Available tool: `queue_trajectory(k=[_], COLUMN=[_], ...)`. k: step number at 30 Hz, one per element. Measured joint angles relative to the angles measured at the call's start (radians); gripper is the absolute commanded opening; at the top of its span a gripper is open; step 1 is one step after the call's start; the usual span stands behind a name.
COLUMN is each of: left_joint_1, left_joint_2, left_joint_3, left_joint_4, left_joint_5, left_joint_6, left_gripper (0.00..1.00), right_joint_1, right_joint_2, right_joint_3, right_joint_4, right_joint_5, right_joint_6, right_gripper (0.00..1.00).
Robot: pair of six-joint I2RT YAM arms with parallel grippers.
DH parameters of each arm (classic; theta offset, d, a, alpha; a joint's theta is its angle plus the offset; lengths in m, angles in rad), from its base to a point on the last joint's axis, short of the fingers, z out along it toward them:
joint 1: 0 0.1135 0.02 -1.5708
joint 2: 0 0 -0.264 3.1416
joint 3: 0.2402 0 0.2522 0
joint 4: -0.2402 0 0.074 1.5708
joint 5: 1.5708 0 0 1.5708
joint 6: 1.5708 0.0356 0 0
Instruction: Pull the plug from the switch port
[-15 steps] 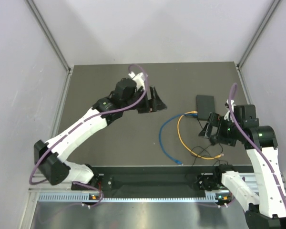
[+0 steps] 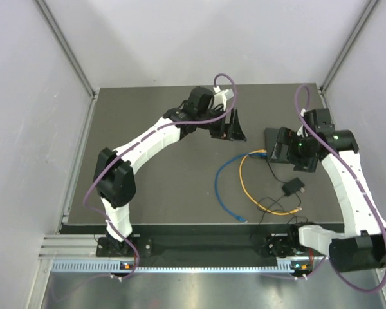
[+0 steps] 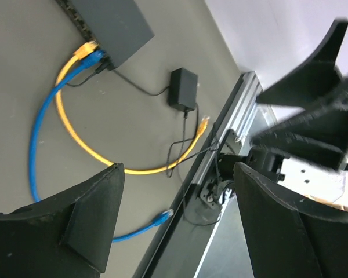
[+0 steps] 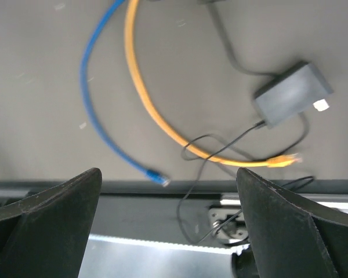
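The flat black switch box (image 2: 272, 134) lies right of the table's middle, partly under my right gripper (image 2: 280, 150). A blue plug (image 3: 94, 58) and a yellow plug (image 3: 83, 50) sit side by side in its left-edge ports (image 3: 98, 55), next to a thin black wire. The switch (image 3: 113, 26) shows at the top of the left wrist view. My left gripper (image 2: 231, 131) is open and empty, hovering left of the switch. My right gripper (image 4: 168, 226) is open and empty above the switch's near end; the switch is out of its wrist view.
The blue cable (image 2: 217, 183) and yellow cable (image 2: 244, 183) loop toward the near edge, their free ends loose (image 4: 156, 174) (image 4: 285, 160). A small black adapter (image 2: 293, 188) with a thin black wire lies near the front rail (image 2: 212, 244). White walls enclose the table.
My left arm has swung right and farther back, toward the switch. My right arm has moved back from over the adapter to above the switch, uncovering the adapter.
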Motion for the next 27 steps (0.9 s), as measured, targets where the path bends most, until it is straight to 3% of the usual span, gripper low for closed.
queue_trajectory(k=[7, 12, 19, 27], left_joint_1=[0.051, 0.051, 0.062, 0.127], left_joint_2=[0.020, 0.020, 0.020, 0.005], left_joint_3=[0.016, 0.015, 0.014, -0.032], left_joint_4=[-0.114, -0.179, -0.192, -0.193], left_joint_5=[0.068, 0.095, 0.105, 0.088], left_joint_6=[0.127, 0.192, 0.194, 0.135], left_gripper=[0.81, 0.81, 0.80, 0.79], right_joint_1=[0.000, 0.000, -0.006, -0.016], right_joint_2=[0.158, 0.302, 0.529, 0.763], right_joint_3=[0.015, 0.127, 0.233, 0.378], right_joint_4=[0.060, 0.127, 0.274, 0.322], right_joint_5=[0.139, 0.202, 0.251, 0.315], right_joint_6=[-0.011, -0.018, -0.054, -0.106], right_gripper=[1.00, 1.00, 1.00, 1.00])
